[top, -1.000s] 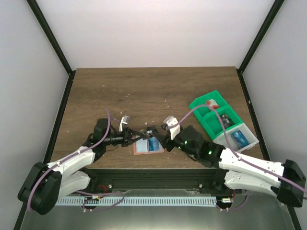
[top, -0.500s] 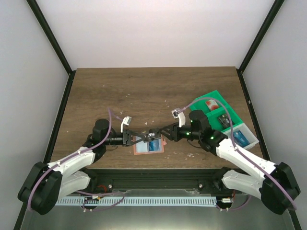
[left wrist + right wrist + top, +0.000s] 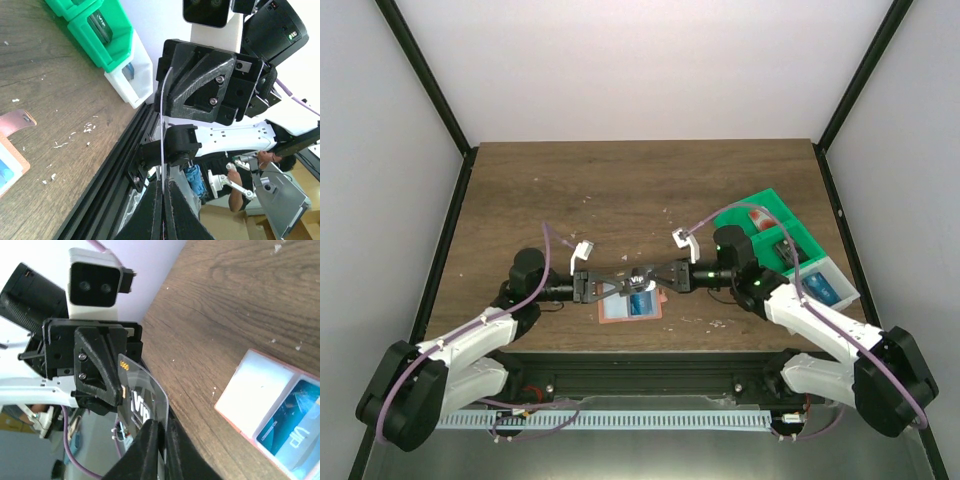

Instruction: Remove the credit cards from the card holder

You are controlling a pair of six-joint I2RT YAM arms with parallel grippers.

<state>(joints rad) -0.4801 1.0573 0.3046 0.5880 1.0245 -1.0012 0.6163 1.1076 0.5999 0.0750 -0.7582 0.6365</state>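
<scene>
The card holder (image 3: 629,304) lies open on the table near the front edge, tan-pink rim and light blue lining, with a blue card (image 3: 641,302) in its right half. My left gripper (image 3: 625,284) and right gripper (image 3: 653,279) meet well above it, and both are shut on opposite ends of a dark grey-black credit card (image 3: 639,281). In the right wrist view the dark card (image 3: 141,399) shows "Vip", held in my right gripper (image 3: 161,429), above the holder (image 3: 260,390). In the left wrist view the card (image 3: 162,150) is edge-on in my left gripper (image 3: 163,189).
A green compartment tray (image 3: 757,252) with a white end section stands at the right, holding a red and white card (image 3: 761,215) and other cards. It also shows in the left wrist view (image 3: 112,42). White crumbs are scattered on the wooden table (image 3: 620,190).
My right gripper has swung round to face the left one and closed on the free end of the dark card. The card is held well above the holder.
</scene>
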